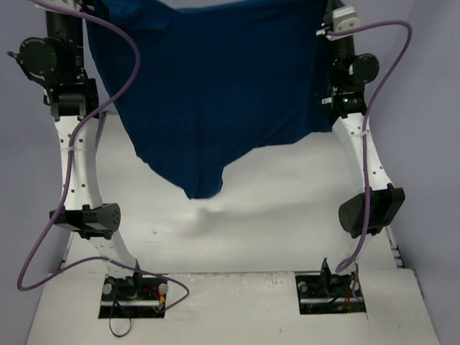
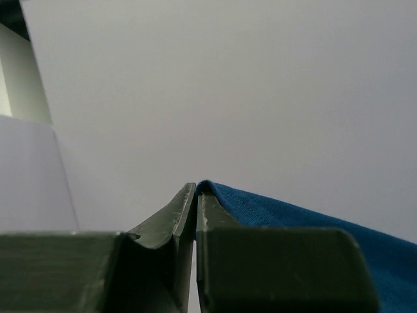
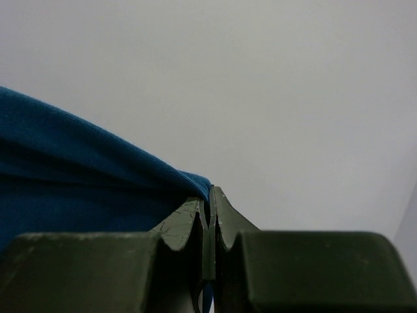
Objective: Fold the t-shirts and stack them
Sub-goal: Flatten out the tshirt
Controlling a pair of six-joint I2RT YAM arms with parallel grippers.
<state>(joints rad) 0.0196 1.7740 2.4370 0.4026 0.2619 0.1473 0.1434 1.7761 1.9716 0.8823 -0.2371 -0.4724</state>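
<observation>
left pincer [image 2: 196,193] and right pincer [image 3: 208,197] pinch the hanging navy t-shirt [image 1: 215,93].

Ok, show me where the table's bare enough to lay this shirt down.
Bare table runs between the left arm and right arm, from under the hanging t-shirt to the arm bases. Crowded: the bases with their purple cables, and the far end, where the shirt hangs spread.

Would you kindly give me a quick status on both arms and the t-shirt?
Left claw shut on t-shirt edge. Right claw shut on opposite edge. T-shirt hangs spread between them, lifted above table. Nothing in the way.
</observation>
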